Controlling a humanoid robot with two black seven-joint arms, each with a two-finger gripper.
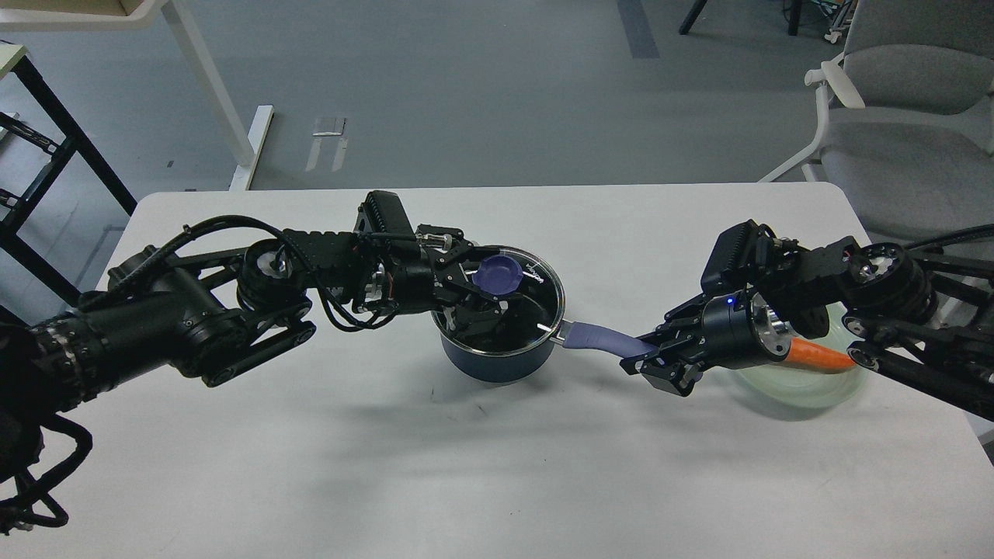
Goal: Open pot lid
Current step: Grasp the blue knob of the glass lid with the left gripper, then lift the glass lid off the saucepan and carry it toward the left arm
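A dark blue pot [497, 362] stands on the white table [388, 466], its purple handle [598, 338] pointing right. A glass lid [541, 289] with a purple knob [499, 273] sits on it. My left gripper [483, 284] hangs over the lid's left half, open, with one finger behind the knob and one in front of it. I cannot tell whether the fingers touch the knob. My right gripper [643, 359] is shut on the end of the pot handle.
A pale green plate [808, 392] with an orange carrot [819, 355] lies under my right arm, near the table's right edge. A grey chair [908, 116] stands beyond the back right corner.
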